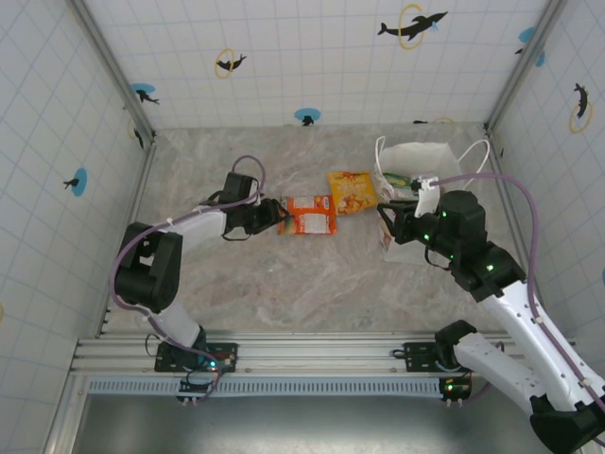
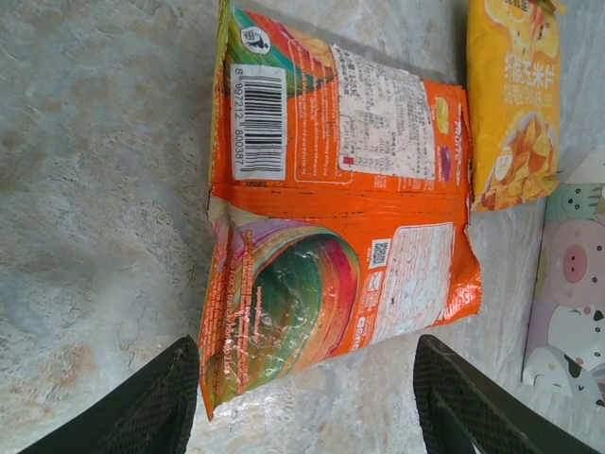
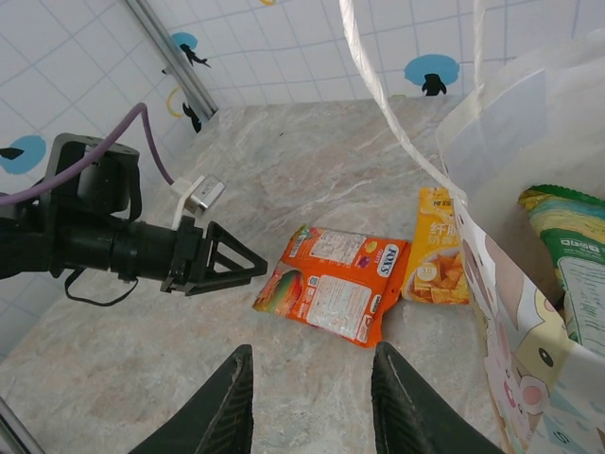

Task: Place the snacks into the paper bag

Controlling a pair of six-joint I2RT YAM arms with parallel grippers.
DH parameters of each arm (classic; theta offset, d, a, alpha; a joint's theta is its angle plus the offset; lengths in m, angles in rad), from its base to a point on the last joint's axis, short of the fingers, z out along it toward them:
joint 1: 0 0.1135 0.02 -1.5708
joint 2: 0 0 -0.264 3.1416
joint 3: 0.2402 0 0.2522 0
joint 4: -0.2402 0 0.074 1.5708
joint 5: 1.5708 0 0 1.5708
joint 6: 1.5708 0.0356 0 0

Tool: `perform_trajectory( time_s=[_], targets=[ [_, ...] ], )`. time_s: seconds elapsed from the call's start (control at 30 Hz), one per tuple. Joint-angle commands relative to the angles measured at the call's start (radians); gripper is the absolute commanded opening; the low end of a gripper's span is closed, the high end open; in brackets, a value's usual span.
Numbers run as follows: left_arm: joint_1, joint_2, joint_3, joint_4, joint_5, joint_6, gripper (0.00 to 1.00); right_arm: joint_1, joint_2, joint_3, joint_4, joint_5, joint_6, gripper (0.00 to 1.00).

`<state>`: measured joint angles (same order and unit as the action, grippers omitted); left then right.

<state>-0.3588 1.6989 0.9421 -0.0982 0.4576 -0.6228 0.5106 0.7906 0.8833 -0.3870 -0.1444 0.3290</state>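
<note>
Top external: left arm (image 1: 189, 227) reaches over the grey marbled bench (image 1: 284, 293). Left jaws spread, tips at the left edge of a flat orange foil snack packet (image 1: 310, 215). A flat yellow crisp packet (image 1: 351, 191) lies just beside it, to the right and further back. White paper bag (image 1: 421, 161) with white cord handles (image 1: 482, 156) sits right of both, with 1 green packet (image 1: 397, 178) showing in its mouth. Right arm (image 1: 458, 232) is just in front of the bag.

Left wrist: orange packet (image 2: 331, 218) lies back side up, barcode visible. 2 black fingers (image 2: 151, 402) are wide apart with the packet's near end between them; contact: cannot tell. Yellow packet (image 2: 515, 104) is at top right, the paper bag (image 2: 567, 312) with its cartoon pig print at the right edge.

Right wrist: right jaws spread, pinching nothing, bare bench (image 3: 312, 416) between them. Left jaws are open, tips just beside the orange packet (image 3: 336, 293). Yellow packet (image 3: 440, 260) lies between it and the bag (image 3: 510, 322). Green packet (image 3: 567, 255) is inside the bag.
</note>
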Motion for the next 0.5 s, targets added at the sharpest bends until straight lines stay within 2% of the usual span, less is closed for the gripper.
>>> perform_trajectory(
  time_s=[0.0,0.17,0.47],
  targets=[
    [0.012,0.035,-0.008,0.018,0.035,0.044,0.60,0.009,0.001,-0.001,0.035,-0.003,-0.010,0.36],
    [0.018,0.081,0.003,0.030,0.032,0.062,0.55,0.015,-0.003,-0.011,0.041,-0.004,-0.012,0.36],
    [0.023,0.170,0.026,0.063,0.054,0.090,0.51,0.020,0.005,-0.019,0.046,-0.019,-0.021,0.36]
  ],
)
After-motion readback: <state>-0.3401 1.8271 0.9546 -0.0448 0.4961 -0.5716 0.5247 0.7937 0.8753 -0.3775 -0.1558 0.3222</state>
